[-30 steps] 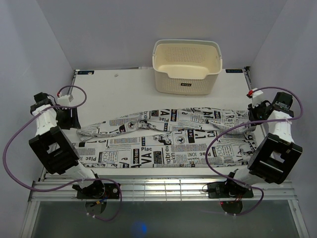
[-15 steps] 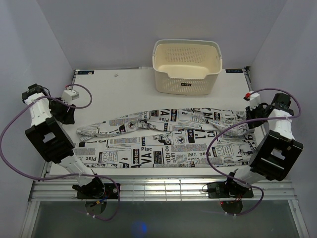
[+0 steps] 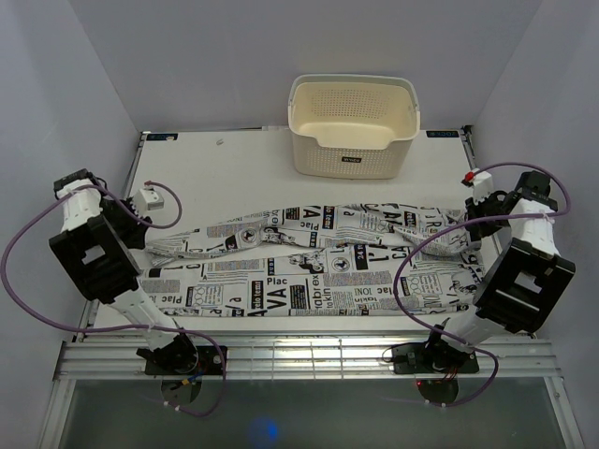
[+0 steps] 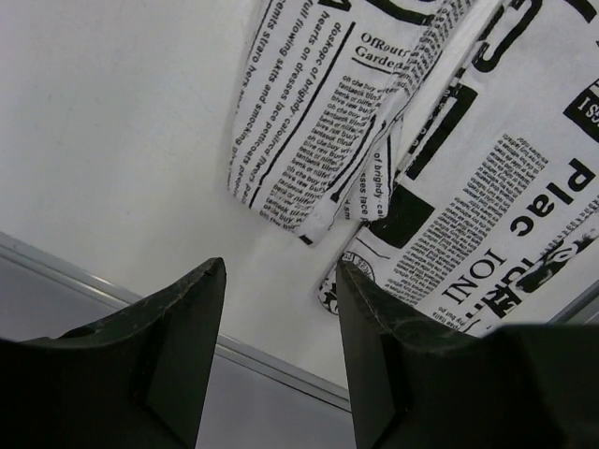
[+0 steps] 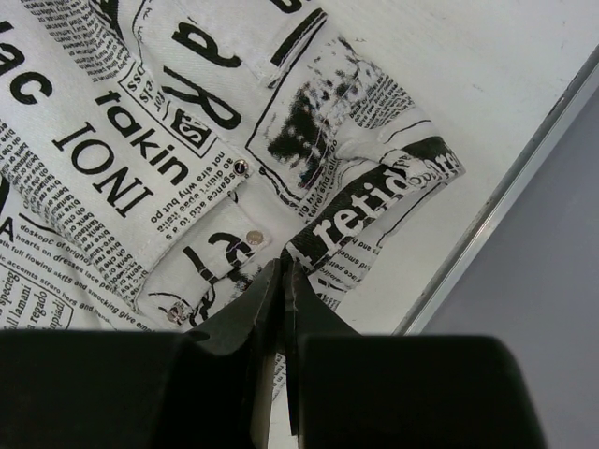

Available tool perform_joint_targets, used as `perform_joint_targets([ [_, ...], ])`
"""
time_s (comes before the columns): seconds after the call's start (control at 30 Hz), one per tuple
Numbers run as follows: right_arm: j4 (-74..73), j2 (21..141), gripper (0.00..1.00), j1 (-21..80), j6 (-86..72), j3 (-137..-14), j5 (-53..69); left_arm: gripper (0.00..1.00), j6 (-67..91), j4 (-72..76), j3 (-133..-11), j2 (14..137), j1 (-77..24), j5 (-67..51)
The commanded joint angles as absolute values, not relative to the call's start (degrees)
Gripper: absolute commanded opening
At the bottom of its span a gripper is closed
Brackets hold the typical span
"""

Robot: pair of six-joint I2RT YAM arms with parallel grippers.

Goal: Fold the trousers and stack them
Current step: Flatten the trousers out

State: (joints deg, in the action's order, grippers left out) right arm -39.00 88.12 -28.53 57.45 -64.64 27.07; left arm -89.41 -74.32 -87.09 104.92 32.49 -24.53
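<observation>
Table edges: the trousers stretch almost from side to side of the table, with bare top behind them up to the basket at the far edge.
Left side: the leg ends stop near the left rim, a strip of bare top between.
Right side: the waistband lies near the right rim.
Left gripper: jaws open over bare table just beside the leg ends, apart from the cloth.
Right gripper: jaws closed, tips at the waistband; whether cloth is pinched cannot be told.

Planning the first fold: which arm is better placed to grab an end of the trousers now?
Left, probably. The left gripper is open just short of the trousers' leg cuffs; the right gripper is shut over the waistband and must open first.
</observation>
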Motion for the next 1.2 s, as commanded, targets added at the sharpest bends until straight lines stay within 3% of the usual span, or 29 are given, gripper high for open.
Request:
perform_joint_targets([
  [0.0,-40.43,89.03,0.08,-28.83,57.57,-67.24,27.33,0.62,-92.99,-73.48,-84.64,105.29,31.29,-24.52],
  [0.33,-40.60,89.38,0.08,-28.83,58.01,-67.41,26.02,0.56,-90.62,-66.71,-79.10,106.87,26.02,-21.27],
  [0.4,-40.52,89.39,0.08,-28.83,58.01,-67.33,25.84,0.46,-90.79,-66.45,-78.23,107.14,25.49,-20.57],
  [0.43,-40.52,89.47,0.08,-28.83,58.01,-67.32,25.75,0.33,-90.97,-66.18,-77.96,107.14,25.23,-20.22],
  [0.53,-40.43,89.47,0.08,-28.83,58.10,-67.41,25.66,0.18,-91.14,-66.01,-78.57,107.05,25.22,-19.34],
  [0.6,-39.99,89.56,0.08,-28.83,58.10,-67.50,25.40,0.02,-91.14,-66.27,-79.97,106.79,25.22,-18.99],
  [0.63,-39.82,89.82,0.08,-28.83,58.01,-67.50,25.31,0.00,-91.06,-66.27,-80.68,106.79,25.22,-19.07],
  [0.73,-37.80,90.52,0.08,-28.83,57.13,-67.85,24.00,0.00,-88.35,-64.87,-86.90,107.49,25.22,-21.35],
  [0.93,-37.09,92.64,0.08,-28.83,55.46,-70.92,23.11,0.00,-65.76,-48.27,-106.25,107.41,26.19,-33.89],
  [1.0,-37.09,92.64,0.08,-28.83,55.46,-71.02,23.47,0.00,-63.03,-40.05,-102.15,101.73,26.19,-34.80],
  [1.17,-37.00,93.78,0.08,-28.83,56.69,-69.53,21.46,0.00,-71.17,-29.10,-74.35,89.58,28.91,-36.74],
])
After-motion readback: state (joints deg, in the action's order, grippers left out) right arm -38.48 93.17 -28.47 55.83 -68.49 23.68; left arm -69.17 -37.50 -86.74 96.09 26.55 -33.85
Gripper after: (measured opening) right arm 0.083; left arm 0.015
